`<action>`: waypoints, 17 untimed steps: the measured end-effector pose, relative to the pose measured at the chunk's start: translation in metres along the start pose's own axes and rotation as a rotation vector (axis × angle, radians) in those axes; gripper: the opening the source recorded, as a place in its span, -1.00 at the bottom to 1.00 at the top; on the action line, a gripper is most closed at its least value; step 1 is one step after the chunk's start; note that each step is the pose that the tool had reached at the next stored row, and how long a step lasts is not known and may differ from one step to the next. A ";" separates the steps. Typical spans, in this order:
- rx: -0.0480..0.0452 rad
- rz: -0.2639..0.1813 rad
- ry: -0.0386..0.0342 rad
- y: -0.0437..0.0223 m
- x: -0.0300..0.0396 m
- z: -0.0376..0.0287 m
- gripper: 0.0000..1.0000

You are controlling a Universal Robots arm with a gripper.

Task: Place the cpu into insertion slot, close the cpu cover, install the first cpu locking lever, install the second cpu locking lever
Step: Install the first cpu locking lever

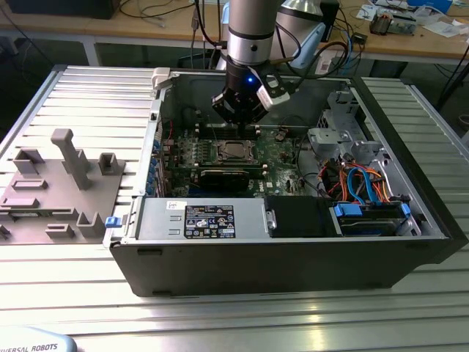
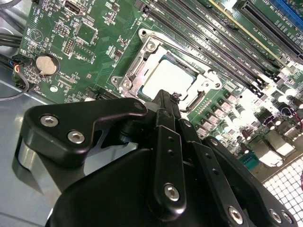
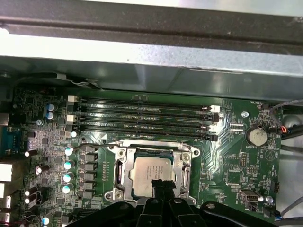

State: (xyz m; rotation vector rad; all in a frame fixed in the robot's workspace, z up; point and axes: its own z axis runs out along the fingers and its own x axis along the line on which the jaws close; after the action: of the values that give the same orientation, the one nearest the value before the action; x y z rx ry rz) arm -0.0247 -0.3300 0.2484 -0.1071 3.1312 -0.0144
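The cpu lies flat in the insertion slot of the green board, its silver top showing. The cpu cover rests down around it as a silvery frame. A thin wire lever runs along one side of the socket. My gripper hovers at the chip's edge, its black fingers closed together with nothing seen between them. In the second wrist view the gripper stands just beside the cpu and the cpu cover. In the exterior view the gripper hangs inside the case, just above the insertion slot.
Long memory slots run beside the socket, and a coin battery sits on the board. The case wall rises close behind. A drive cage with blue and orange cables fills the exterior view's right. Grey fixtures stand outside the case.
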 end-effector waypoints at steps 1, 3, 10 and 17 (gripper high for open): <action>-0.0001 -0.001 0.0000 0.0000 0.0000 0.0000 -0.79; -0.0001 -0.002 -0.0001 0.0000 0.0000 0.0000 -0.79; -0.0001 -0.008 -0.0001 0.0000 0.0000 0.0000 -0.79; -0.0002 -0.014 -0.0002 0.0000 0.0000 0.0000 -0.79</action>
State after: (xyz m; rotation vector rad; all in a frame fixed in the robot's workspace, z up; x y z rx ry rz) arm -0.0247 -0.3300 0.2484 -0.1290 3.1303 -0.0141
